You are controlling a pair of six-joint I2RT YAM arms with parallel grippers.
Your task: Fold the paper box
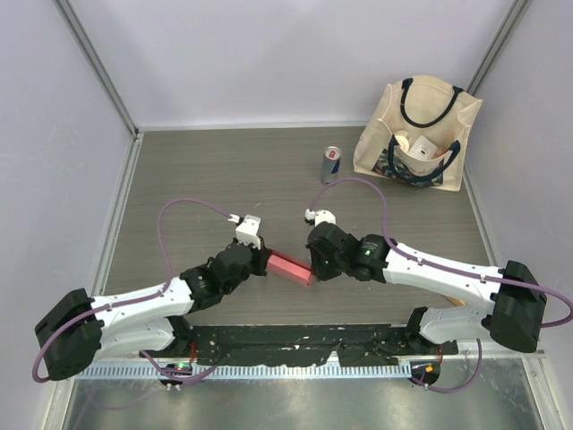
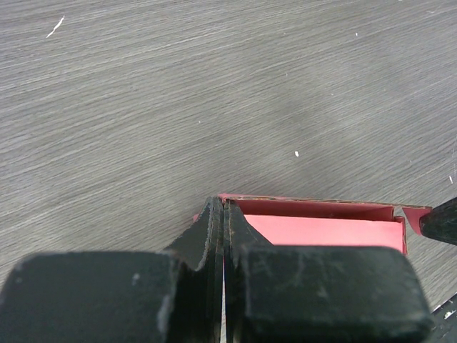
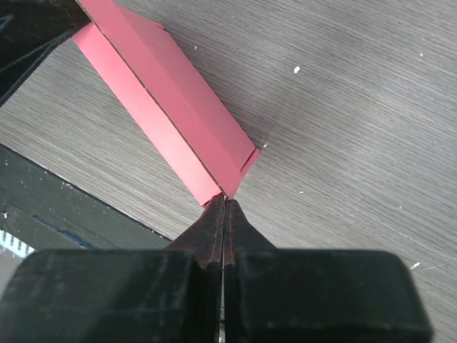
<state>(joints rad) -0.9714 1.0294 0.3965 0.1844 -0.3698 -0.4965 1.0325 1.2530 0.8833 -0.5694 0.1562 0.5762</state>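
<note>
The paper box [image 1: 291,267] is a pink-red card sheet folded into a long narrow shape, held between my two grippers near the table's front middle. My left gripper [image 1: 262,261] is shut on its left end; in the left wrist view the jaws [image 2: 224,204] pinch an end wall of the box [image 2: 321,230]. My right gripper [image 1: 313,269] is shut on its right end; in the right wrist view the fingertips [image 3: 225,202] pinch the near corner of the box [image 3: 171,107]. The other arm's finger [image 2: 441,220] shows at the far end.
A blue and silver drink can [image 1: 330,164] stands at the back middle. A cream tote bag with black handles [image 1: 418,134] holding a small white box [image 1: 421,146] leans at the back right. White walls enclose the wood-grain table [image 1: 197,170]. A black strip [image 1: 295,343] runs along the front.
</note>
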